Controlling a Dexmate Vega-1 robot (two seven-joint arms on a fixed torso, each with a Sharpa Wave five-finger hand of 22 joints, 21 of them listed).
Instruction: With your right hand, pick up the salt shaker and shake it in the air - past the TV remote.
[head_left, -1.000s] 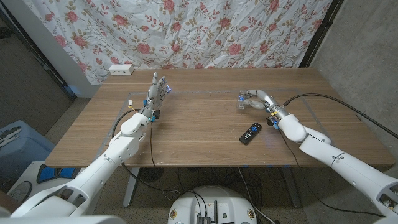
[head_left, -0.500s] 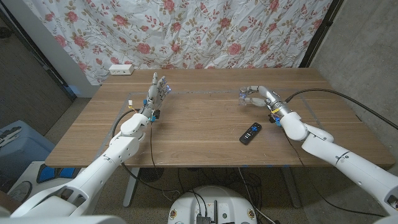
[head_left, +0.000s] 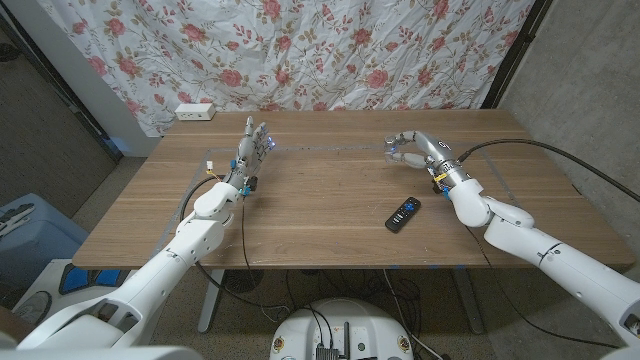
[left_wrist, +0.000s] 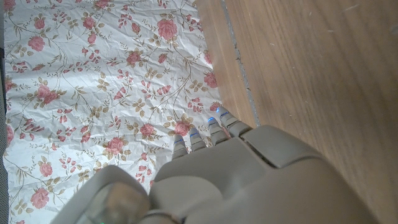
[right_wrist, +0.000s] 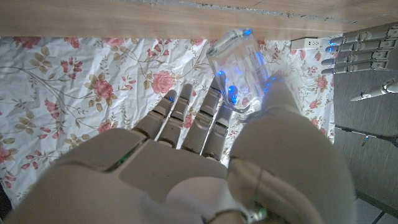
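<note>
My right hand (head_left: 417, 147) grips the small clear salt shaker (head_left: 391, 148) and holds it in the air above the far right part of the wooden table (head_left: 320, 215). In the right wrist view the shaker (right_wrist: 239, 68) sits tilted between the thumb and fingers of my right hand (right_wrist: 186, 162). The black TV remote (head_left: 403, 213) lies on the table nearer to me than the shaker. My left hand (head_left: 252, 146) points level, away from me, at the far left, fingers apart and holding nothing. It also shows in its own wrist view (left_wrist: 230, 174).
A white power strip (head_left: 195, 111) lies at the table's far left corner. A floral curtain (head_left: 300, 50) hangs behind the table. Black cables (head_left: 520, 150) run along the right arm. My left hand's fingers (right_wrist: 360, 46) show in the right wrist view.
My right hand has lifted the salt shaker off the table and carried it up and slightly away from me. The remote and the left hand have stayed still.
</note>
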